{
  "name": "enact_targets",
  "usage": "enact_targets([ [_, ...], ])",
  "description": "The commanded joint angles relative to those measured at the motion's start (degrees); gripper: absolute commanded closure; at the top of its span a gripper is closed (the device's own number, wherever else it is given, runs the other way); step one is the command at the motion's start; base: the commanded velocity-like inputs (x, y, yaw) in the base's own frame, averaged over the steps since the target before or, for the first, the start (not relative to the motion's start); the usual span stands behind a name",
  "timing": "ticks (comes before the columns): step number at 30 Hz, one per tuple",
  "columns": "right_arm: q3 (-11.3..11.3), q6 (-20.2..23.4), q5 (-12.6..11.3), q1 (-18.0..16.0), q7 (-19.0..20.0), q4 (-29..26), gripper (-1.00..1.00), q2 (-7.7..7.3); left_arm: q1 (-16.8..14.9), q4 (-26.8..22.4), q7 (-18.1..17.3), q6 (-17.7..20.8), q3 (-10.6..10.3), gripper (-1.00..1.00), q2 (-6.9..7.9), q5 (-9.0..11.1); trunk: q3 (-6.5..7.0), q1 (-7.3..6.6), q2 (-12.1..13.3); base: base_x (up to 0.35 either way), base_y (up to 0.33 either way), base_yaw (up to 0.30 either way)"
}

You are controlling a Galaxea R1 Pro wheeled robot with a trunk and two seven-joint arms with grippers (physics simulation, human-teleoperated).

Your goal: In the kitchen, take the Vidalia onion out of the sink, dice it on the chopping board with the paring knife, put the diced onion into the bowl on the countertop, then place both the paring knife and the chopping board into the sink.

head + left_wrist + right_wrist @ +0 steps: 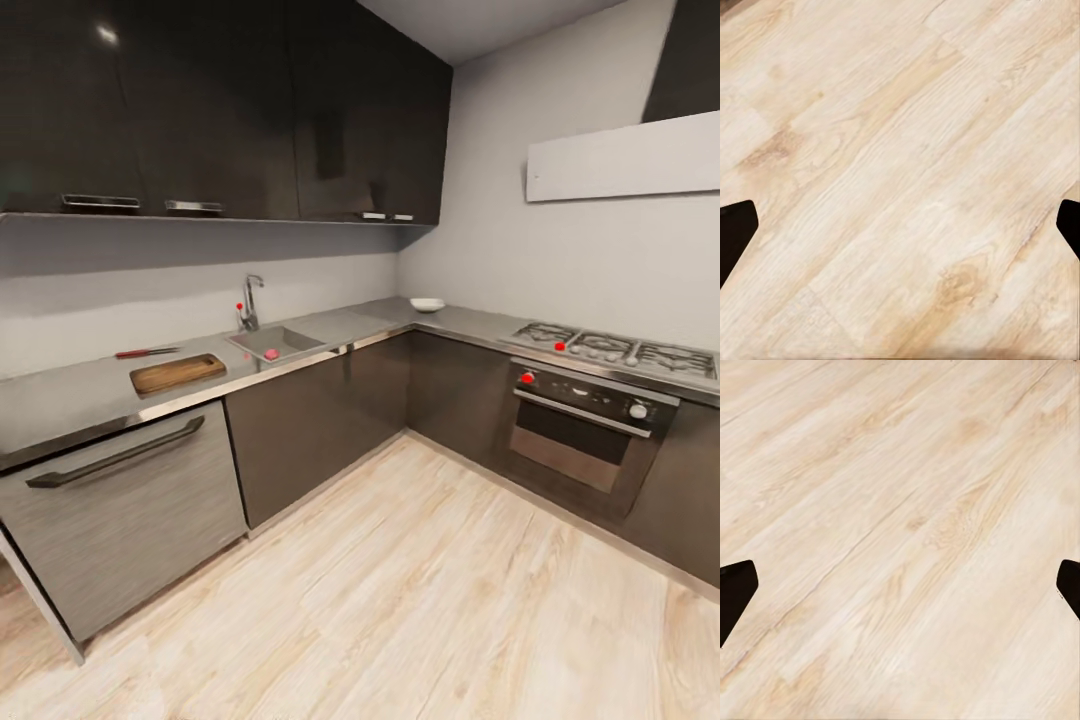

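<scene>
Across the kitchen, the pinkish Vidalia onion lies in the steel sink, under the chrome tap. To the left of the sink, the brown chopping board rests on the countertop. The red-handled paring knife lies just behind the board. The white bowl stands at the far corner of the countertop. My left gripper hangs open above bare wooden floor, its dark fingertips far apart. My right gripper is open too, fingertips wide over the floor.
A gas hob over an oven stands along the right wall. Dark cabinets run under and above the worktop, and a dishwasher front sits at the left. Pale wooden floor spreads between me and the counters.
</scene>
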Motion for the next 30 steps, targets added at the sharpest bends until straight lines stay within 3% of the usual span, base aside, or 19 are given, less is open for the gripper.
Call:
enact_targets([
  [1, 0.04, -0.14, 0.06, -0.02, -0.21, 0.03, -1.0, 0.01, 0.03, -0.1, 0.02, -0.06, 0.04, -1.0, 0.0, 0.04, -0.04, 0.0, -0.02, 0.062, -0.304, 0.205],
  [9, 0.11, -0.23, 0.06, -0.03, -0.13, 0.03, -1.0, 0.02, 0.03, -0.11, 0.02, -0.05, 0.04, -1.0, 0.0, 0.04, -0.04, 0.0, -0.02, 0.146, -0.287, 0.059],
  [14, 0.13, -0.23, 0.06, -0.03, -0.12, 0.03, -1.0, 0.05, 0.03, -0.11, 0.02, -0.05, 0.04, -1.0, 0.0, 0.04, 0.03, 0.0, -0.02, 0.242, -0.135, -0.146],
  [30, 0.13, -0.23, 0.06, -0.03, -0.12, 0.03, -1.0, 0.03, 0.03, -0.11, 0.02, -0.06, 0.04, -1.0, 0.0, 0.03, 0.66, 0.0, -0.02, 0.274, 0.118, -0.185],
])
